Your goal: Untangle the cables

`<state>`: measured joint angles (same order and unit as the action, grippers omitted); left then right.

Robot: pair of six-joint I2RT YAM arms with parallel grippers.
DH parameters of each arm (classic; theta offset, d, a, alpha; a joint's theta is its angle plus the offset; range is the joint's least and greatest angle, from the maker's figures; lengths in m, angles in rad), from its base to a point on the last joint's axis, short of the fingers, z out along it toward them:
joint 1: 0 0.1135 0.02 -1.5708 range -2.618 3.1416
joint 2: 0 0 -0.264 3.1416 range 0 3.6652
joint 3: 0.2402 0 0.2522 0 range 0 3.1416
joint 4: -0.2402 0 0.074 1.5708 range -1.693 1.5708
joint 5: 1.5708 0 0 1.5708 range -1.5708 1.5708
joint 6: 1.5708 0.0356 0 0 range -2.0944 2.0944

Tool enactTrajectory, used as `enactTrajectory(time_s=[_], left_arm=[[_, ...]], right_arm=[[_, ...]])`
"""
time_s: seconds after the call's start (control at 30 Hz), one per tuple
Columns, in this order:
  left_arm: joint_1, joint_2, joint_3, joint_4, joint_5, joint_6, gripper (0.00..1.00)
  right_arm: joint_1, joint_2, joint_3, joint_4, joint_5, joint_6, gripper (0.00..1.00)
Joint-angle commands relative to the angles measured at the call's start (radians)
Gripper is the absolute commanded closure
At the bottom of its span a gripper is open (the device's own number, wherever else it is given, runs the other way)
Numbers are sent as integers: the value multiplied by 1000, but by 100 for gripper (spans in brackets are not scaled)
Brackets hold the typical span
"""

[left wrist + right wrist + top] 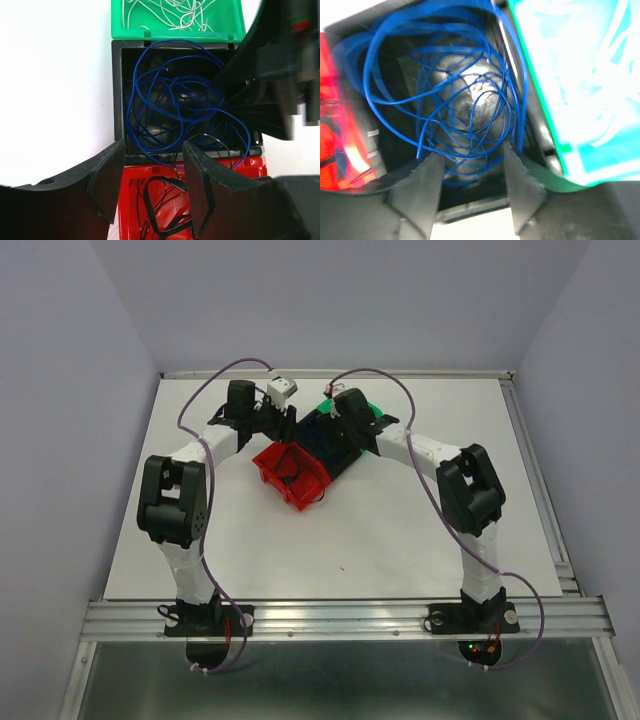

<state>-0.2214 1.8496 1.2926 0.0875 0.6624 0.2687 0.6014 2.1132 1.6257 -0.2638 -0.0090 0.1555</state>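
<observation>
Left tool [152, 157], wide and empty, hangs above black cables [150, 202] in a red bin [250, 165]. Right tool [470, 165], likewise wide, sits above blue cables [180, 107] in a black bin [117, 100]. Whitish cables [175, 14] apparently fill a green bin [120, 25].

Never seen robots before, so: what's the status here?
Left gripper and right gripper: jaws open, over black bin. Blue cables tangled inside, one loop spilling into red bin. Grippers close together.

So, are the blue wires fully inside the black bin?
Not fully. Most blue wires coil inside the black bin, but the left wrist view shows loops crossing its rim onto the red bin.
</observation>
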Motion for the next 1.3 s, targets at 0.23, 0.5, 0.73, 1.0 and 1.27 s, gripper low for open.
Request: enactTrajectory(time_s=[0.23, 0.5, 0.73, 1.0, 1.27], left_arm=[[-1, -168, -53, 54, -50, 7, 39], [1, -286, -107, 26, -104, 20, 36], [17, -528, -243, -32, -112, 56, 32], [59, -900, -464, -29, -236, 63, 1], [77, -1202, -688, 35, -273, 57, 1]], right_arm=[[38, -321, -62, -54, 55, 13, 0], [37, -428, -246, -23, 150, 56, 0], [38, -721, -587, 187, 120, 92, 0], [41, -1232, -1125, 580, 279, 105, 0], [41, -1576, -1423, 687, 363, 164, 0]])
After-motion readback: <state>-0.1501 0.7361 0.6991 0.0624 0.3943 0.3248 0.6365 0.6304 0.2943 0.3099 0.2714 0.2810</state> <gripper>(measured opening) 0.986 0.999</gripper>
